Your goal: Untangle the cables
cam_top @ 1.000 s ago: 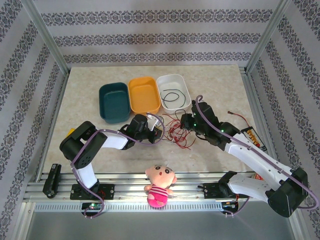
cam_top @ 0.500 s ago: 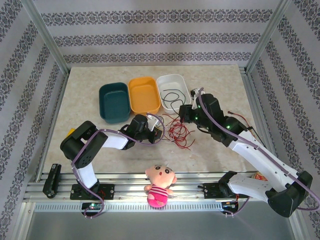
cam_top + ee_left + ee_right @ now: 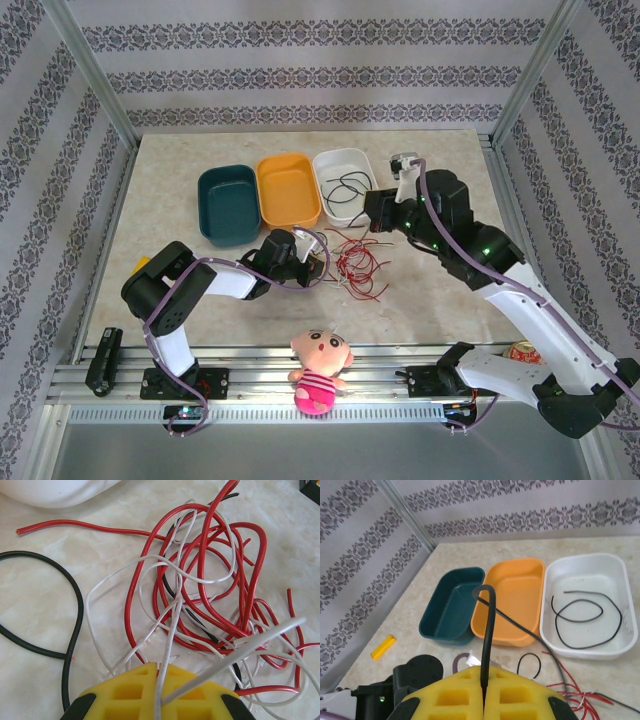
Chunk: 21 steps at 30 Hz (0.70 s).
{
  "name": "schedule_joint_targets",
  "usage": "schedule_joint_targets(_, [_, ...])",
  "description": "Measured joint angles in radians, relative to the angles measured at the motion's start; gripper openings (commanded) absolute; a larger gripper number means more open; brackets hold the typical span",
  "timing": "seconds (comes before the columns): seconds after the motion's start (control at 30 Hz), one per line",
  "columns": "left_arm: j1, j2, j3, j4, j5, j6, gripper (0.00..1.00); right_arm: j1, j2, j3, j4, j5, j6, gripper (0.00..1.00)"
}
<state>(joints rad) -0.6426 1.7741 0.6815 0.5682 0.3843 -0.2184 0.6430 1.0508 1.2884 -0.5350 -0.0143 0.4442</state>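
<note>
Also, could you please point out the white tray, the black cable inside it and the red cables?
white tray [image 3: 582,556], right wrist view, far rim.
tray's black cable [image 3: 577,592], right wrist view, its far stretch.
red cables [image 3: 200,570], left wrist view, a thick middle strand.

Nothing legible anywhere: no text, label, brand or number.
- cables [image 3: 200,580], close in the left wrist view: sheaths plain, no print to read.
- small red-and-yellow item [image 3: 522,351] by the right arm's base (too small to make out any lettering).
- wall bands [image 3: 300,78]: ornament, not letters.
</note>
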Motion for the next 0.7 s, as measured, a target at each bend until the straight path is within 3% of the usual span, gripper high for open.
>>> schedule_joint_targets(0.13, [0.000, 0.000, 0.000, 0.000, 0.000, 0.000, 0.01, -0.013, 0.009, 0.056, -0.009, -0.002, -0.026, 0.00])
schedule_joint_targets(0.5, [0.000, 0.000, 0.000, 0.000, 0.000, -0.009, 0.15, -0.106, 0.145, 0.155, -0.016, -0.006, -0.074, 0.00])
schedule_joint_targets(0.7, [0.000, 0.000, -0.001, 0.001, 0.003, -0.022, 0.36, -0.167, 0.237, 0.206, -0.031, -0.012, -0.090, 0.00])
